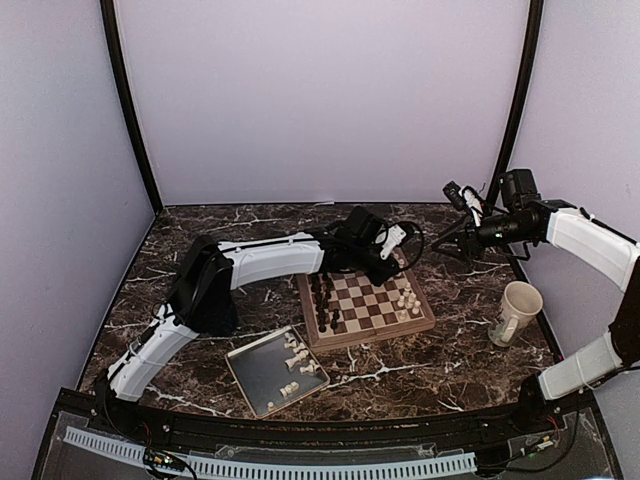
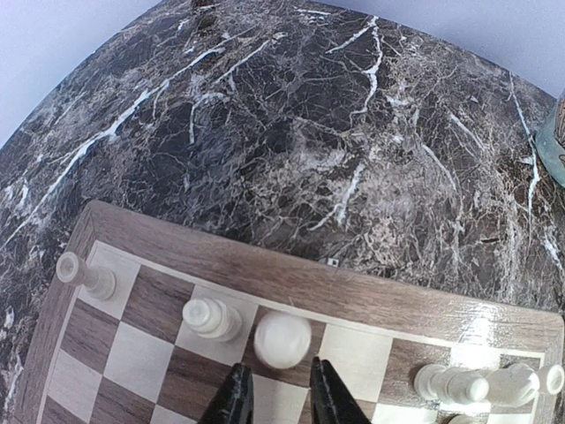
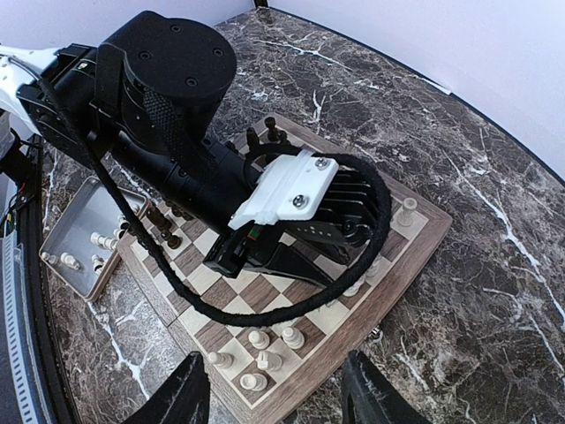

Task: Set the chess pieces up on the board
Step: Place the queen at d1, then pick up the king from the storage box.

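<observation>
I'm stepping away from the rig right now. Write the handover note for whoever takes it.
Left tool: open, tips just behind a white piece standing in the edge row of the board; it does not look gripped.
Right tool: open, empty, held up to the right of the board.
Done: several white pieces stand along the board's right side; dark pieces stand on its left.
Left: loose white pieces lie in the tray; move them onto the board.
</observation>
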{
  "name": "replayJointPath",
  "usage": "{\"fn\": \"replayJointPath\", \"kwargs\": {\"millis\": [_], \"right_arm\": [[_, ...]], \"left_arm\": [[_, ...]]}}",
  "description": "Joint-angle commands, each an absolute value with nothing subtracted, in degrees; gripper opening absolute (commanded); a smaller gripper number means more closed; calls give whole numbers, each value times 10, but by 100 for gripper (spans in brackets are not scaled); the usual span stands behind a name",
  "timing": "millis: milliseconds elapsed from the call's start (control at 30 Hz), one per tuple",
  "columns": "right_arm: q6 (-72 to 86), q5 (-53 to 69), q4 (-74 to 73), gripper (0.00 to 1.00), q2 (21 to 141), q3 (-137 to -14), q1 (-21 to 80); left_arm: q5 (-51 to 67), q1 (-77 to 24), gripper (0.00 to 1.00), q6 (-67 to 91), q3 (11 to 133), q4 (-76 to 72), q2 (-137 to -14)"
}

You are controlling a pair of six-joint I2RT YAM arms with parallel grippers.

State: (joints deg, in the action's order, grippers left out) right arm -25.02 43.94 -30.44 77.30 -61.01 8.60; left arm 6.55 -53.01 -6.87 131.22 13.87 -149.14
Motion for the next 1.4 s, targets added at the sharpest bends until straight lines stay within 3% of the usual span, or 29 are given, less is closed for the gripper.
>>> {"fn": "replayJointPath", "kwargs": {"millis": [0, 367, 667, 967, 1133, 1367], "right_arm": [[-256, 450, -305, 52, 774, -606, 84], [-257, 450, -307, 52, 771, -607, 84], [-262, 447, -308, 52, 767, -607, 83], [-264, 448, -311, 52, 769, -610, 84], [-266, 448, -314, 52, 776, -613, 84], [-266, 448, -314, 52, 780, -612, 84]], "left_arm": [[63, -533, 29, -61, 1326, 147, -1494], [55, -533, 37, -50, 1286, 170, -1426], [74, -533, 38, -29, 1000, 143, -1149], [47, -533, 41, 5, 744, 308, -940], [82, -545, 42, 50, 665, 337, -901], [91, -577, 42, 78, 646, 343, -955]]}}
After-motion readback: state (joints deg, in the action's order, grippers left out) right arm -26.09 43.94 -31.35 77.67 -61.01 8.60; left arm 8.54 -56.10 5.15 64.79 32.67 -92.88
